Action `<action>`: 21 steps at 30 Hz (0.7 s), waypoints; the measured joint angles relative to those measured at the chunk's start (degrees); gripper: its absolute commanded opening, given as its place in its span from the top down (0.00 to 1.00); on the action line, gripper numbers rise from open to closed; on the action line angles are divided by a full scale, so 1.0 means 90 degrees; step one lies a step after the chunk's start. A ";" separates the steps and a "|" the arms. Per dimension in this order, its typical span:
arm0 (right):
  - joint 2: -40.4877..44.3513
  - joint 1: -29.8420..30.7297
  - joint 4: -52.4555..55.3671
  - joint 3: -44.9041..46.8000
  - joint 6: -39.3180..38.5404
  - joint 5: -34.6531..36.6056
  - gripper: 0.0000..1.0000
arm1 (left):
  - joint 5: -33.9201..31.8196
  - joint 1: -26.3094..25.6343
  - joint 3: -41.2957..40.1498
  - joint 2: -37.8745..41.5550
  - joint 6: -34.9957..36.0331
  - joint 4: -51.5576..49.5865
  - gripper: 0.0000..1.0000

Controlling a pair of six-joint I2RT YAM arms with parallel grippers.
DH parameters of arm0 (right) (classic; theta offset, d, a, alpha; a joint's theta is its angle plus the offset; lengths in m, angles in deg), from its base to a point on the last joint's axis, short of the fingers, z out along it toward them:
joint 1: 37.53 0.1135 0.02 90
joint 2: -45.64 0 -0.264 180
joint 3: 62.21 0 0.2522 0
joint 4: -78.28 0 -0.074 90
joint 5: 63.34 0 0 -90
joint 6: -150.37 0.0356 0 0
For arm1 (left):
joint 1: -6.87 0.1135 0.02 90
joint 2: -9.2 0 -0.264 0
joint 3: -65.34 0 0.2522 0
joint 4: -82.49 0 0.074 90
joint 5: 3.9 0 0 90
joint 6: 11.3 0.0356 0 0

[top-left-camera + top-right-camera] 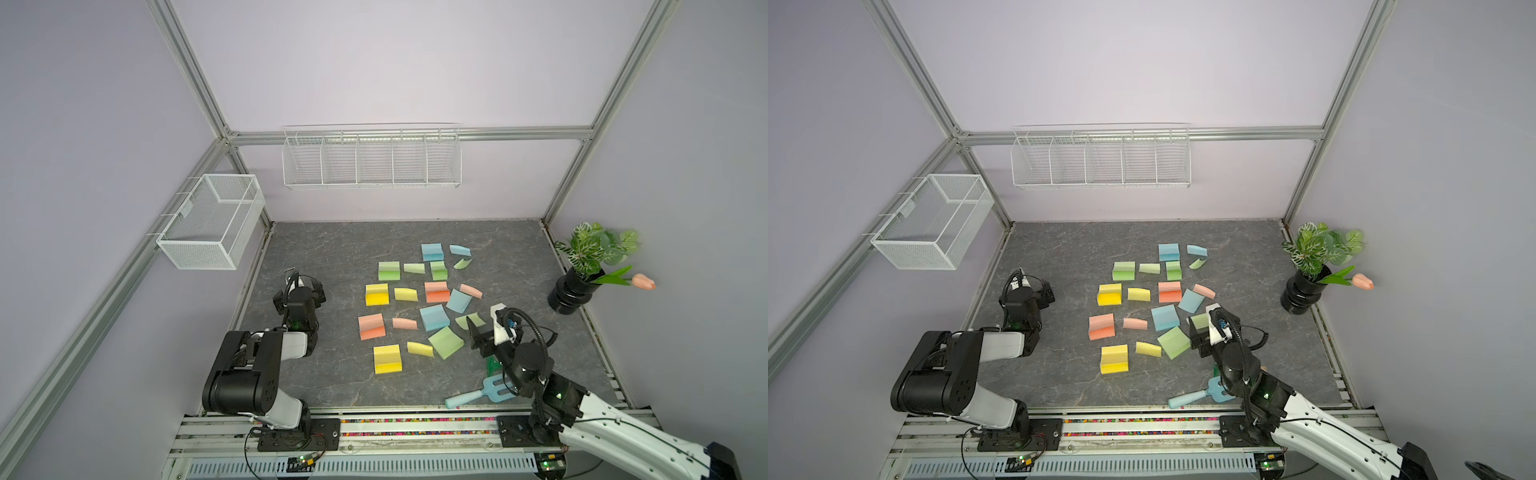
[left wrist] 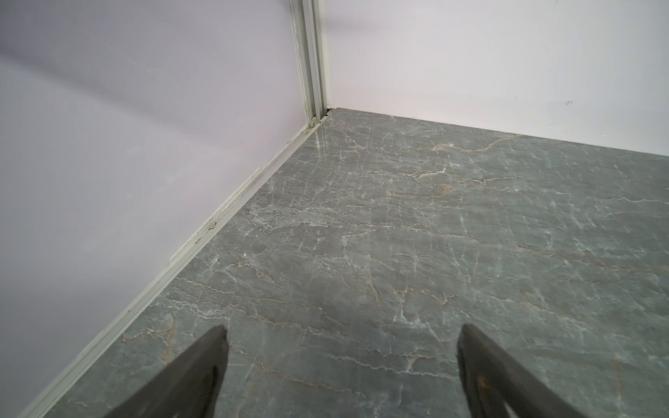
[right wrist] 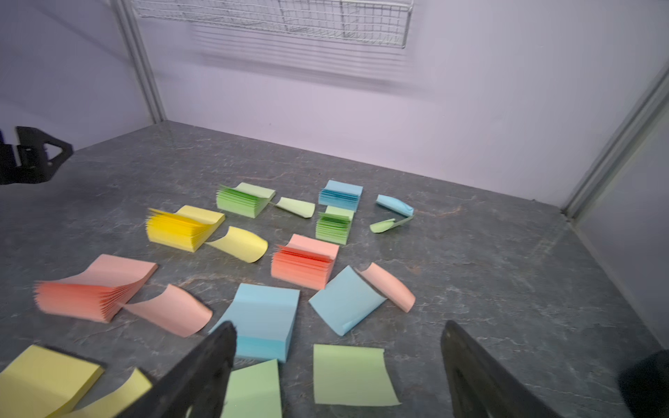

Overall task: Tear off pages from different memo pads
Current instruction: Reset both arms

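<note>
1. Grey marbled counter [image 1: 316, 257]: it carries the memo pads [image 1: 387, 359], clustered at centre frame in both top views, most blocks with a curled loose sheet just beside them.
2. Pages [image 3: 240, 244]: they lie singly next to their blocks, probably so you can check one per pad; judge the tearing nearly or wholly done.
3. Right pincer [image 3: 336, 327]: released, jaws wide, grasping nothing, it hovers over the light green page [image 3: 353, 374] at lower centre of its wrist view.
4. Left pincer [image 2: 344, 328]: released and empty, it hangs over bare counter at centre left in both top views, well apart from the paper, presumably for clearance.
5. Blue toy fork [image 1: 478, 395]: it lies at lower right beneath the right arm, where your retreat could nudge it; the potted plant [image 1: 569, 295] stands at the right edge, well apart.
</note>
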 measured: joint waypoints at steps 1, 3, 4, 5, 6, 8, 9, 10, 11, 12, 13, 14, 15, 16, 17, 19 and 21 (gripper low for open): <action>-0.0112 -0.0160 -0.0058 -0.0012 -0.0107 0.0085 0.11 | 0.0000 0.0000 0.0000 0.0000 0.0000 -0.0007 0.01; -0.0452 -0.0551 -0.0185 -0.0056 -0.0260 0.0126 0.11 | 0.0000 0.0000 0.0000 0.0000 0.0000 -0.0027 0.01; -0.0699 -0.0818 -0.0284 -0.0080 -0.0369 0.0124 0.11 | 0.0002 0.0000 0.0000 0.0000 0.0000 -0.0032 0.01; -0.0971 -0.1103 -0.0376 -0.0109 -0.0476 0.0119 0.11 | 0.0002 0.0000 0.0000 0.0000 0.0000 -0.0032 0.01; -0.1192 -0.1341 -0.0459 -0.0126 -0.0576 0.0087 0.11 | 0.0002 0.0000 0.0000 0.0000 0.0000 -0.0029 0.01; -0.1666 -0.1880 -0.0719 -0.0121 -0.0911 -0.0141 0.11 | 0.0002 0.0000 0.0000 0.0000 0.0000 -0.0032 0.01; -0.1863 -0.2123 -0.0918 -0.0102 -0.1037 -0.0316 0.11 | 0.0002 0.0000 0.0000 0.0000 0.0000 -0.0032 0.01; -0.2101 -0.2402 -0.1175 -0.0063 -0.1107 -0.0500 0.11 | 0.0002 0.0000 0.0000 0.0000 0.0000 -0.0032 0.01; -0.2365 -0.2722 -0.1428 -0.0022 -0.1105 -0.0716 0.11 | 0.0002 0.0000 0.0000 0.0000 0.0000 -0.0032 0.01; -0.2618 -0.2994 -0.1630 0.0007 -0.1039 -0.0908 0.11 | 0.0005 0.0000 0.0000 0.0000 0.0000 -0.0032 0.01; -0.2939 -0.3271 -0.1877 0.0029 -0.0988 -0.1076 0.11 | 0.0005 0.0000 0.0000 0.0000 0.0000 -0.0032 0.01; -0.3298 -0.3492 -0.2089 0.0029 -0.0945 -0.1205 0.11 | 0.0005 0.0000 0.0000 0.0000 0.0000 -0.0032 0.01; -0.3568 -0.3597 -0.2234 0.0029 -0.0942 -0.1331 0.11 | 0.0005 0.0000 0.0000 0.0000 0.0000 -0.0032 0.01; -0.3881 -0.3650 -0.2441 0.0027 -0.0945 -0.1508 0.11 | 0.0002 0.0000 0.0000 0.0000 0.0000 -0.0032 0.01; -0.4177 -0.3660 -0.2691 0.0022 -0.0945 -0.1668 0.11 | 0.0002 0.0000 0.0000 0.0000 0.0000 -0.0029 0.01; -0.4665 -0.3672 -0.3213 0.0002 -0.0923 -0.1875 0.11 | 0.0005 0.0000 0.0000 0.0000 0.0000 -0.0029 0.01; -0.4949 -0.3691 -0.3354 -0.0121 -0.0857 -0.1931 0.11 | 0.0007 0.0000 0.0000 0.0000 0.0000 -0.0032 0.01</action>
